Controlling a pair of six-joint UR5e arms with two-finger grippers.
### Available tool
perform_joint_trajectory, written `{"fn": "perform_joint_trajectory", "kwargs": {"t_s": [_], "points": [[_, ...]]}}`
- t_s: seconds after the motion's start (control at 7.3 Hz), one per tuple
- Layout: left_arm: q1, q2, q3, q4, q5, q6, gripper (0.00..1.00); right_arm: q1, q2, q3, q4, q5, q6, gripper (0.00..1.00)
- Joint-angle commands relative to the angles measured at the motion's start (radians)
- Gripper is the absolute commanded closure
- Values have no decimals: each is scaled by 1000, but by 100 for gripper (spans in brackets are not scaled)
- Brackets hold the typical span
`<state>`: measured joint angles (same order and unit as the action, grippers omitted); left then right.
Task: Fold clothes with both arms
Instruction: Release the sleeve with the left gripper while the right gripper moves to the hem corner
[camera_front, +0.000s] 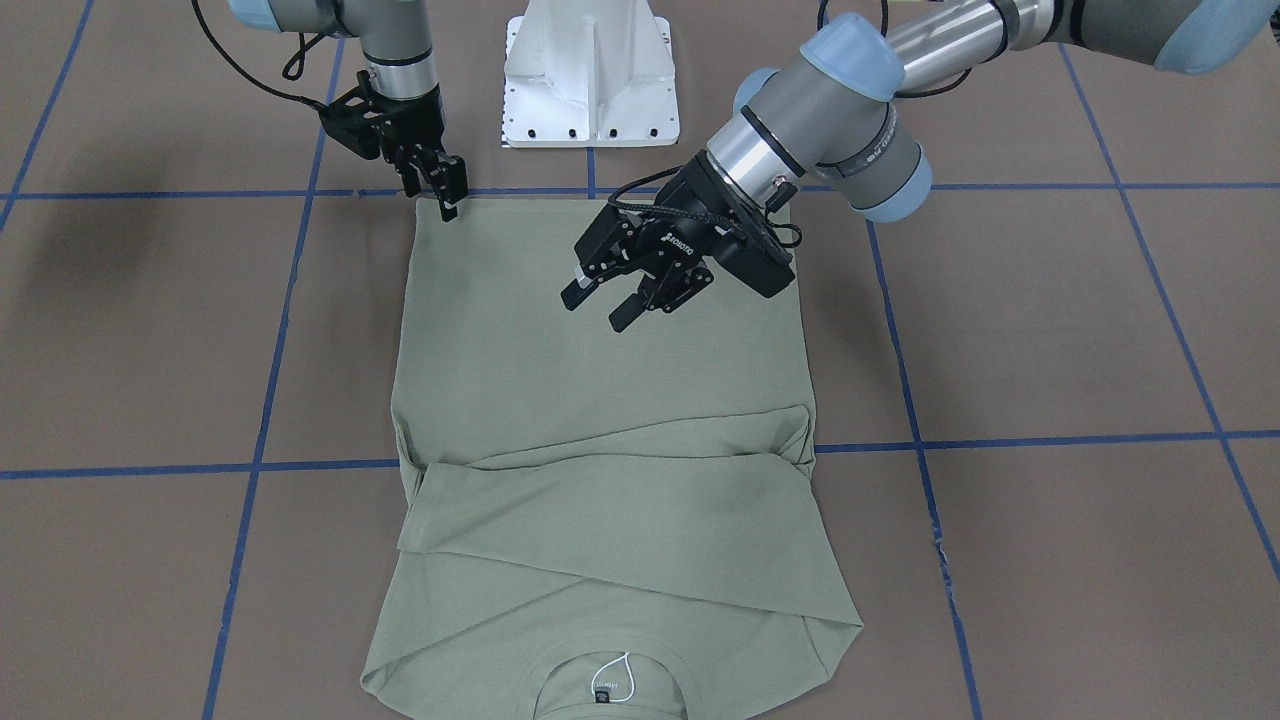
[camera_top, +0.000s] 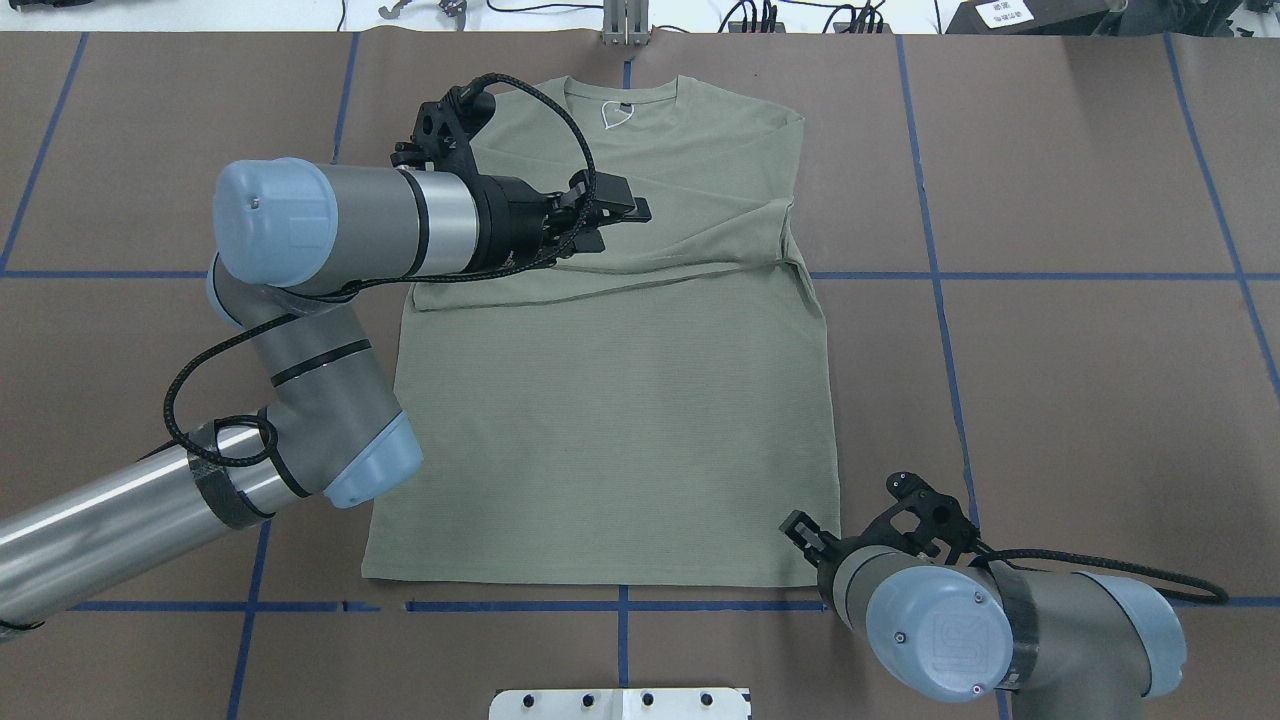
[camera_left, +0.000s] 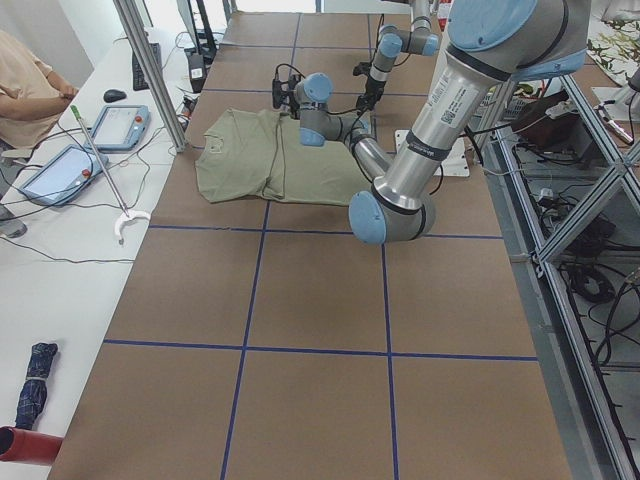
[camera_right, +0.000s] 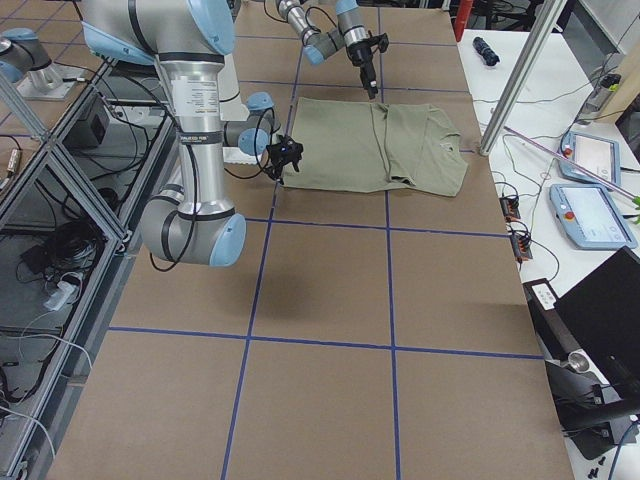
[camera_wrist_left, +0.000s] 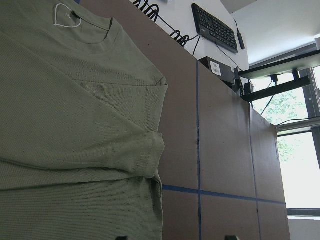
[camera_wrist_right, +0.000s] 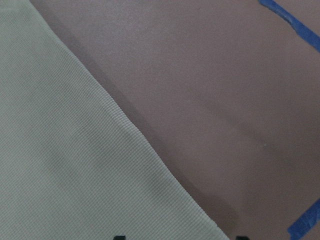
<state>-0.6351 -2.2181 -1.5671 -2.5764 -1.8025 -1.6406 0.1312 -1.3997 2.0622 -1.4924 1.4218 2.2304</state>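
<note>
The sage-green shirt (camera_front: 600, 400) lies flat on the brown table, with its sleeves folded across the chest and its collar, black label (camera_top: 622, 107) and white loop (camera_wrist_left: 65, 15) at the far side from me. My left gripper (camera_front: 597, 308) is open and empty, hovering tilted above the shirt's body near the folded sleeves (camera_top: 620, 225). My right gripper (camera_front: 450, 205) is open at the hem corner nearest me (camera_top: 800, 528). In the right wrist view the shirt's side edge (camera_wrist_right: 125, 130) runs diagonally to between the jaw tips.
The white pedestal base (camera_front: 590, 80) stands just behind the hem. Blue tape lines (camera_top: 1000, 275) grid the table. Desks with tablets (camera_left: 60, 170), a keyboard (camera_wrist_left: 215, 27) and a seated person (camera_left: 30, 80) lie beyond the table's far edge.
</note>
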Motion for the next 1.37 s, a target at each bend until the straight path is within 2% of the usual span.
{"fn": "perform_joint_trajectory", "kwargs": {"t_s": [0.0, 0.27, 0.41, 0.55, 0.68, 0.82, 1.23], "points": [[0, 0, -5, -1, 2, -1, 28, -13, -1, -28, 0, 0, 0, 22], [0, 0, -5, -1, 2, -4, 28, -19, -2, -21, -2, 2, 2, 23], [0, 0, -7, -1, 2, -4, 28, -21, -10, -20, -2, 2, 2, 45], [0, 2, -7, -1, 2, -4, 28, -21, -13, -20, -2, 2, 2, 73], [2, 0, -7, -1, 2, -4, 28, -21, -19, -17, -2, 2, 2, 95], [0, 2, -5, -1, 2, -4, 28, -19, -24, -14, 0, 2, 2, 100], [0, 5, -8, -1, 2, -4, 28, -21, -31, 9, 0, 8, 2, 100]]}}
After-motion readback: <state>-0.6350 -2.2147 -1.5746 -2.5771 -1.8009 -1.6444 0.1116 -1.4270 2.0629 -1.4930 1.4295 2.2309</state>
